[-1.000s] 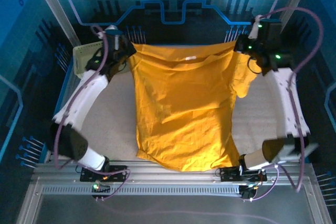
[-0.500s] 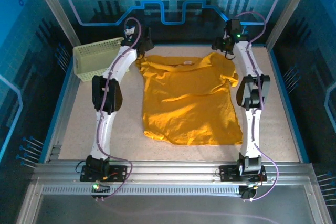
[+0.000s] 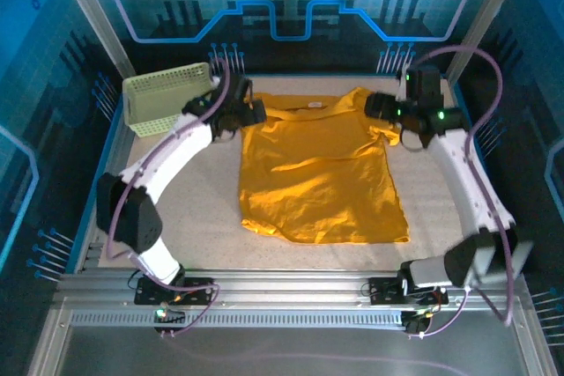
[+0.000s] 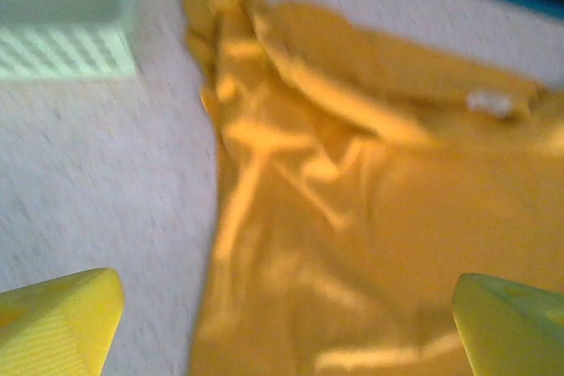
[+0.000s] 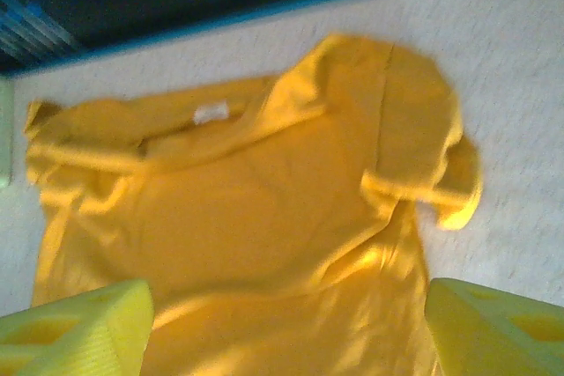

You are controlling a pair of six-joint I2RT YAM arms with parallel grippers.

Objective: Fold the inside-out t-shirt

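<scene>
The inside-out t-shirt (image 3: 317,173) lies spread flat on the table, mustard yellow, collar and white tag (image 3: 315,106) at the far side, hem toward the arm bases. My left gripper (image 3: 249,114) hovers over its left shoulder, open, with nothing between the fingers. My right gripper (image 3: 377,105) hovers by the right sleeve, also open and empty. In the left wrist view the t-shirt (image 4: 370,217) lies below the wide-apart left gripper (image 4: 286,332). In the right wrist view the t-shirt (image 5: 247,209), right sleeve rumpled, lies under the spread right gripper (image 5: 286,332).
A pale green lattice basket (image 3: 167,99) stands at the far left corner of the table, just left of the shirt's shoulder, and shows in the left wrist view as the basket (image 4: 62,15). A raised blue rim (image 3: 106,151) borders the speckled table.
A second ago both grippers held the shirt's shoulders up at the back. The shirt now lies flat on the table, both grippers have opened and let go, and the arms have come down lower.
</scene>
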